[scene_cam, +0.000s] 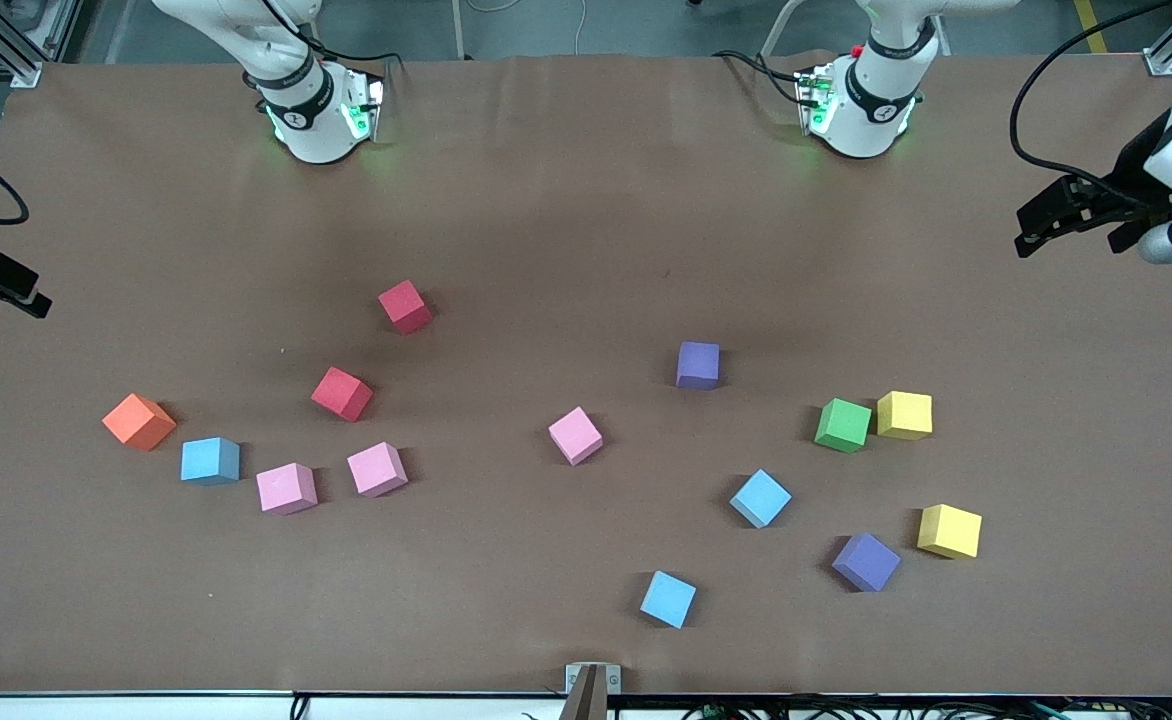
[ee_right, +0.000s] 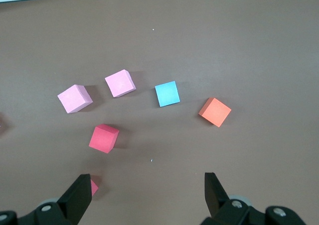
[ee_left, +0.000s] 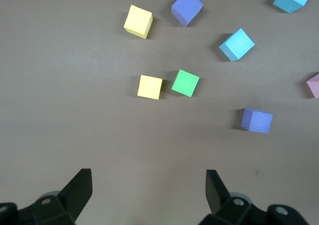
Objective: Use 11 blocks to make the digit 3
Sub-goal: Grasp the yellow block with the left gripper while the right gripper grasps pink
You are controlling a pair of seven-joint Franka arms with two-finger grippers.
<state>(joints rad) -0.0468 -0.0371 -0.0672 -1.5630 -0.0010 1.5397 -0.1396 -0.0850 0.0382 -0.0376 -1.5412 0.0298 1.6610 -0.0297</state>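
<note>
Table: a brown table (scene_cam: 566, 200) is holding loose blocks, none joined, so no digit 3 is showing.
Red blocks: one red block (scene_cam: 405, 306) is sitting toward the right arm's end, and a second red block (scene_cam: 342, 393) is sitting nearer the front camera.
Pink blocks: two pink blocks (scene_cam: 287, 488) (scene_cam: 377, 469) are lying close together, nearer the camera than the reds. A third pink block (scene_cam: 575, 436) is sitting alone near the middle.
Blue blocks: one blue block (scene_cam: 210, 461) is sitting between the orange block (scene_cam: 138, 422) and the pink pair. Another blue block (scene_cam: 760, 498) is sitting toward the left arm's end. A third blue block (scene_cam: 668, 599) is lying closest to the camera.
Purple blocks: one purple block (scene_cam: 698, 365) is farther from the camera, and another purple block (scene_cam: 866, 562) is nearer.
Green and yellow: the green block (scene_cam: 843, 425) is sitting just beside a yellow block (scene_cam: 904, 415). A second yellow block (scene_cam: 949, 531) is beside the nearer purple one.
Left gripper: the left gripper (ee_left: 148, 187) is hanging over the left arm's end, its jaws spread wide and holding nothing.
Right gripper: the right gripper (ee_right: 148, 189) is hanging over the right arm's end, jaws spread wide too, nothing in them.
</note>
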